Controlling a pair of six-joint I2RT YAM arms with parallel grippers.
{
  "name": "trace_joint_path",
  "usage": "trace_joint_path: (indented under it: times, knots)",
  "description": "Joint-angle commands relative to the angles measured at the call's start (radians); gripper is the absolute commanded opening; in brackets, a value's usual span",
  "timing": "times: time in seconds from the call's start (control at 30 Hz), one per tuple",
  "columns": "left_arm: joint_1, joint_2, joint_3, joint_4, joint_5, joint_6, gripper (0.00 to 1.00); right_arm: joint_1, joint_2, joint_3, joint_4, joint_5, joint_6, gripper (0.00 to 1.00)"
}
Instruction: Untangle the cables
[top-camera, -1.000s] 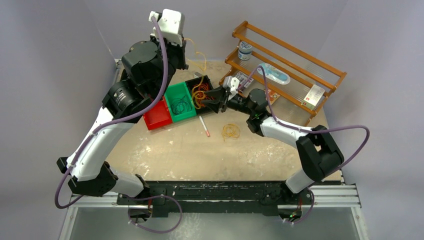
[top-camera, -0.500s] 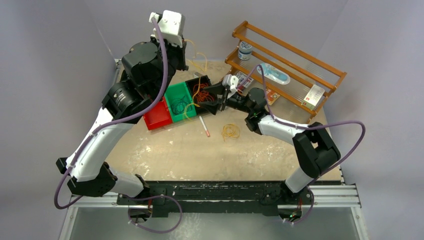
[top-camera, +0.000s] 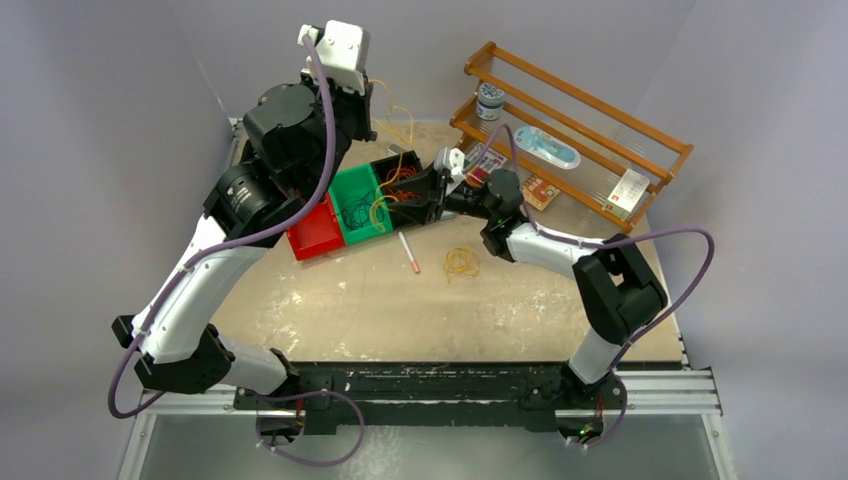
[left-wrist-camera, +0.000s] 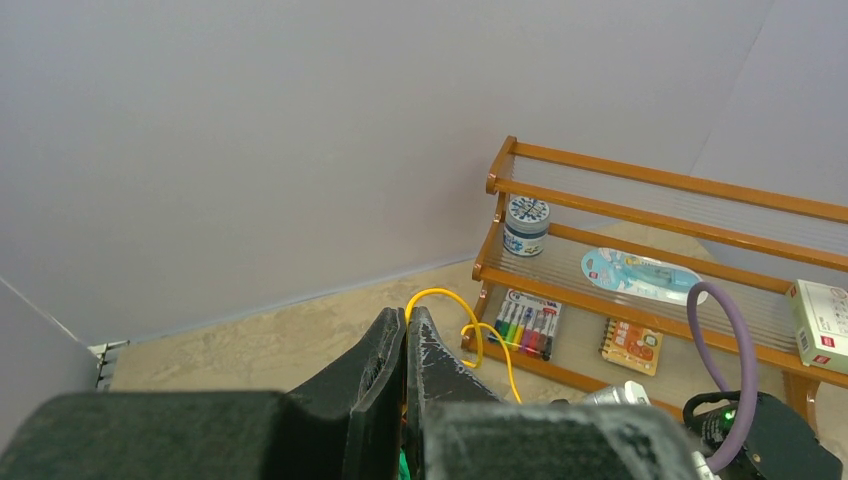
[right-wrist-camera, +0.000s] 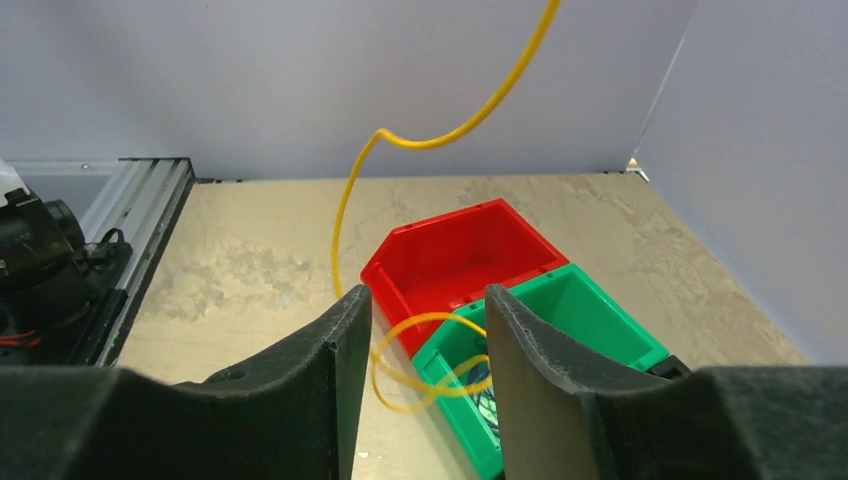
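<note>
My left gripper (left-wrist-camera: 407, 318) is raised high at the back, shut on a yellow-orange wire (left-wrist-camera: 470, 322). In the top view that wire (top-camera: 404, 118) hangs down to the bins. My right gripper (top-camera: 424, 190) is well above the black bin (top-camera: 392, 160), which holds red-orange wires (top-camera: 400, 183). It is open (right-wrist-camera: 428, 312), with the yellow wire's lower loops (right-wrist-camera: 432, 352) hanging between its fingers, untouched. A dark green wire (top-camera: 362, 212) lies in the green bin (top-camera: 352, 184). Another yellow-orange coil (top-camera: 461, 263) lies loose on the table.
A red bin (top-camera: 315, 236) adjoins the green bin on the left. A pen (top-camera: 409, 252) lies in front of the bins. A wooden rack (top-camera: 570, 135) with a jar, markers and boxes stands at the back right. Grey walls close the back and sides.
My right gripper has moved left and farther over the bins, toward the green bin. The yellow wire's lower loops now hang by the green bin. The left arm has held still.
</note>
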Motion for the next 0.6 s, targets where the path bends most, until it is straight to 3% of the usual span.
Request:
trace_joint_path:
  times: [0.0,0.23,0.4,0.57]
  knots:
    - [0.001,-0.016,0.006,0.043,0.009,-0.016,0.0,0.006,-0.035,-0.004,0.081,0.057,0.044,0.51]
    - [0.0,-0.018,0.006,0.039,0.008,-0.017,0.0,0.005,-0.122,-0.107,0.062,0.227,-0.015,0.68]
    - [0.0,-0.02,0.004,0.038,0.007,-0.017,0.0,0.006,-0.157,-0.105,-0.016,0.161,-0.125,0.74]
    - [0.0,-0.023,-0.008,0.042,0.008,-0.018,0.0,0.011,-0.114,-0.041,-0.049,0.102,-0.133,0.76]
